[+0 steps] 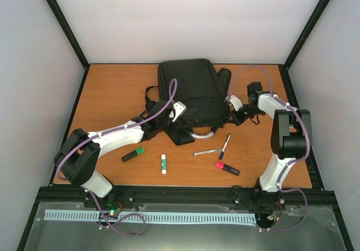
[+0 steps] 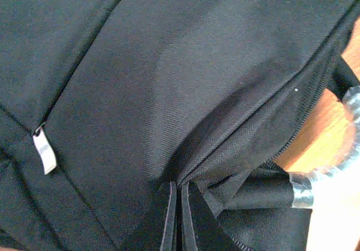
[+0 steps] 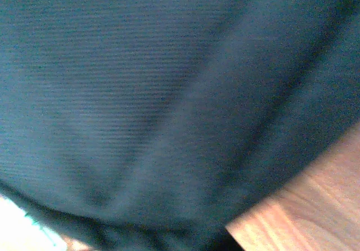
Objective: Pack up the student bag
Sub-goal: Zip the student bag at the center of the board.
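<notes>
**Bag at far middle, left pincer gripping**

The bag (image 1: 191, 90) lies at the far middle of the worktop (image 1: 112, 93), its handle (image 1: 201, 133) toward the arms. The left pincer (image 2: 179, 220) is clamped on a fold of its fabric. The right pincer (image 1: 236, 104) is closed at the bag's right edge; any grip is hidden. A green marker (image 1: 133, 155), glue stick (image 1: 163, 164), pen (image 1: 225, 146) and red marker (image 1: 227, 168) lie nearer.

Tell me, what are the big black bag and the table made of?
The student bag looks like matte black woven fabric: a fine diagonal weave and soft folds show. Its loop handle looks grey and glossy, perhaps plastic-wrapped. The table looks like orange-brown wood or wood-look laminate, with faint grain lines.
</notes>
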`<act>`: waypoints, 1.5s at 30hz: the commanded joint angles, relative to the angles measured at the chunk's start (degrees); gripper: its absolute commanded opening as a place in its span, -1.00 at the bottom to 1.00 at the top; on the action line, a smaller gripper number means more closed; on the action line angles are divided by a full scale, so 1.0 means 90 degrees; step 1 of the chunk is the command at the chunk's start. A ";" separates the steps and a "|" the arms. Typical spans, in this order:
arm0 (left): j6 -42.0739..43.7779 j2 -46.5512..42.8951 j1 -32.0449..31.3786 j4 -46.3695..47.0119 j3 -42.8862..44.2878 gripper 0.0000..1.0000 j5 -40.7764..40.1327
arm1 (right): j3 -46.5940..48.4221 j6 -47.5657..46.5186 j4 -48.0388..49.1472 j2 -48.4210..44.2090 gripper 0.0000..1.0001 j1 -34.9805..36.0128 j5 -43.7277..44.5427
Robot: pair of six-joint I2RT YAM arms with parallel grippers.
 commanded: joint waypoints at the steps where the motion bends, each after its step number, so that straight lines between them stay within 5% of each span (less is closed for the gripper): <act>1: -0.0226 -0.0206 0.0126 -0.0019 0.0040 -0.99 -0.0921 | 0.0406 -0.0220 0.0207 0.0308 -0.95 -0.0220 0.0199; 7: -0.0532 -0.0384 0.0740 -0.0039 0.0065 -0.92 -0.1308 | 0.0443 -0.0035 0.0220 0.0312 -0.94 0.0110 -0.0092; 11: -0.0581 -0.0726 0.0821 0.0126 0.0023 -0.30 -0.0486 | 0.0187 0.0058 0.0333 0.0104 -0.94 0.0646 -0.0154; 15: -0.0375 -0.0930 0.0529 0.0249 -0.0047 -0.03 -0.0105 | 0.0021 0.0240 0.0440 -0.0112 -0.94 0.1123 -0.0207; 26: 0.0338 -0.0365 -0.0408 0.0696 0.0385 0.08 0.0461 | -0.0217 0.0456 0.0506 -0.0486 -0.94 0.1551 -0.0416; 45: 0.1594 0.1096 -0.0980 0.0383 0.1634 0.10 0.0671 | -0.0204 0.0616 0.0409 -0.0450 -0.94 0.1483 -0.0733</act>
